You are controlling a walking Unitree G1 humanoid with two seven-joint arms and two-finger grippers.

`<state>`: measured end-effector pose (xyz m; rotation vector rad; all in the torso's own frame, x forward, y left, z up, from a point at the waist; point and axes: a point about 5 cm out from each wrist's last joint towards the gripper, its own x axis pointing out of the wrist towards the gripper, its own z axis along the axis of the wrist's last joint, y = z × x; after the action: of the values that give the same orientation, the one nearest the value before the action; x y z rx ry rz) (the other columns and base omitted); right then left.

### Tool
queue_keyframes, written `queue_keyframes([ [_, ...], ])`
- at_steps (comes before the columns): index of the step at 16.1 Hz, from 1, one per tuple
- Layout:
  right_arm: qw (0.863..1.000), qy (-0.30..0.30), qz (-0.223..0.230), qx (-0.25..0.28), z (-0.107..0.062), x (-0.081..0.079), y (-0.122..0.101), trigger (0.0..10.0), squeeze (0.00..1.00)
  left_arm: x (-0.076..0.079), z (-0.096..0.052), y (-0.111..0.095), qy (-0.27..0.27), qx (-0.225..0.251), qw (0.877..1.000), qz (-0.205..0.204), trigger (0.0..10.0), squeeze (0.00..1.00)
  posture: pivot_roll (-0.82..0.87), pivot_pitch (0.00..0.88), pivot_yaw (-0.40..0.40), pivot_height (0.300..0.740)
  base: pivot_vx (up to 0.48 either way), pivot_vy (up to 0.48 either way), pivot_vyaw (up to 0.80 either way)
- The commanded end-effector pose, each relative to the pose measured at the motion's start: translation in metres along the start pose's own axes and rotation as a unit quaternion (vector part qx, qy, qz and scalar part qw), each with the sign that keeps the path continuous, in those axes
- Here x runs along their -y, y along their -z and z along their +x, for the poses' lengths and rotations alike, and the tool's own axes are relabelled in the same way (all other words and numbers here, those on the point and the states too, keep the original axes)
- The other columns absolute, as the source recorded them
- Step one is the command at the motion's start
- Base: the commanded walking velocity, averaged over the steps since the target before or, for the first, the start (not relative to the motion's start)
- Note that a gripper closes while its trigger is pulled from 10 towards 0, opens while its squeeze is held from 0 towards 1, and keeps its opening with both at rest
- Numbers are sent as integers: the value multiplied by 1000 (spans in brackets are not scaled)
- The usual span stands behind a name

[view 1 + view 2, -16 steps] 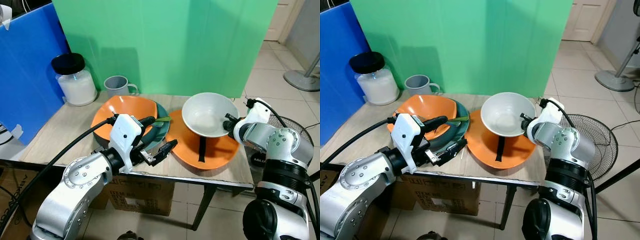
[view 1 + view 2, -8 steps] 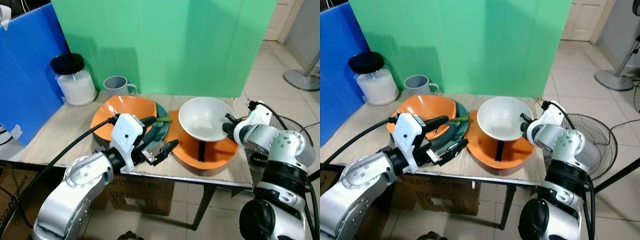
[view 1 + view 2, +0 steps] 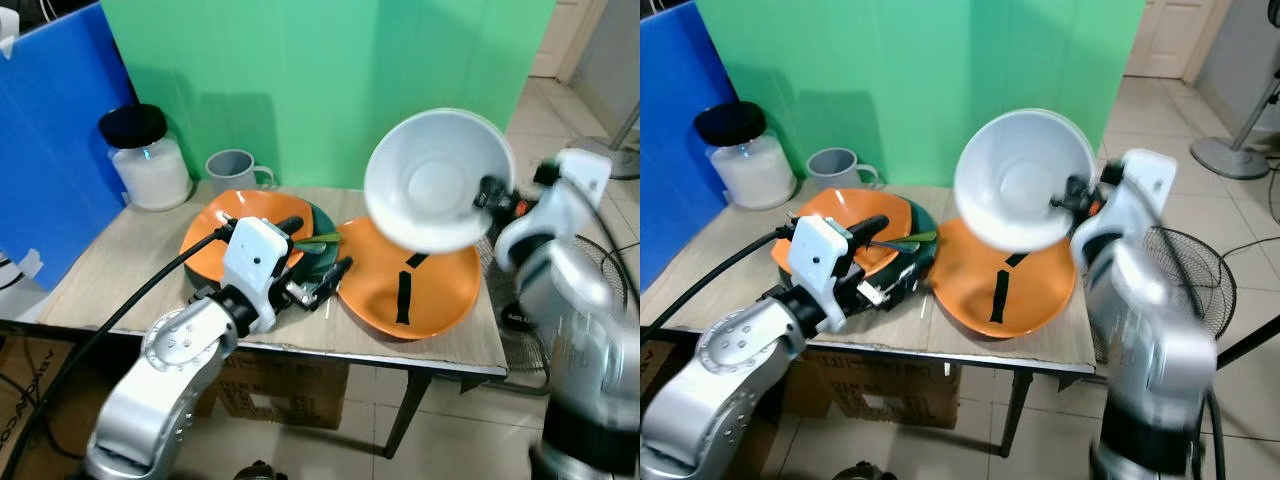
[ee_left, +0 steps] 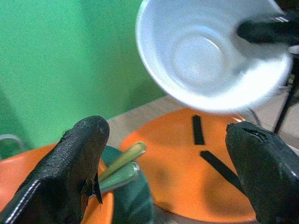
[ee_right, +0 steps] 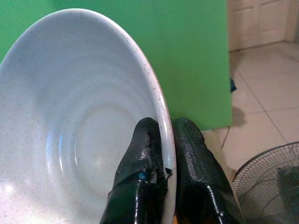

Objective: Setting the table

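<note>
Right now the right claw [image 3: 487, 192] has the white bowl [image 3: 438, 178] lifted into the upper right of the left eye view, well above the tabletop [image 3: 110, 270]; the right wrist view shows its two fingers [image 5: 145, 154] pressed together on the bowl's rim, one inside and one outside. The bowl is tipped steeply, its mouth facing the camera, and the arm is blurred.

Below it, right of centre, lies the big orange plate [image 3: 440, 295] with black tape strips. The left claw [image 3: 318, 282] sits low at centre with its fingers spread wide and nothing between them, pointing over the stack of an orange bowl [image 3: 215, 225] on a dark green plate [image 3: 322, 238], where green-handled cutlery [image 4: 122, 157] rests. A grey mug [image 3: 235, 170] and a black-lidded jar [image 3: 148, 160] stand at the upper left.

The main risk, as I judge it, is the thin rim pinch: a tilted, fast-moving bowl could twist or slip out and drop onto the orange plate or off the tabletop's right edge toward the floor fan [image 3: 605, 270].
</note>
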<state>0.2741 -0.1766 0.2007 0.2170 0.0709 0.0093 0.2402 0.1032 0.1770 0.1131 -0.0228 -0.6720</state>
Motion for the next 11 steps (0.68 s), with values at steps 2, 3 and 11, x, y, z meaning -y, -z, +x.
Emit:
queue_keyframes([
  [2,997,-26,-38,61,-18,-13,-3,10000,0,-2,3,-1,-23,6,1000,10,10000,0,55,0,54,740,0,0,0],
  [3,996,-21,-67,59,-29,-13,6,10000,0,-3,2,-1,-35,8,999,17,10000,0,41,0,74,740,0,0,0],
  [11,992,22,-108,65,-43,-3,12,10000,0,-20,4,2,-138,8,990,20,10000,0,28,0,77,740,0,0,-700],
])
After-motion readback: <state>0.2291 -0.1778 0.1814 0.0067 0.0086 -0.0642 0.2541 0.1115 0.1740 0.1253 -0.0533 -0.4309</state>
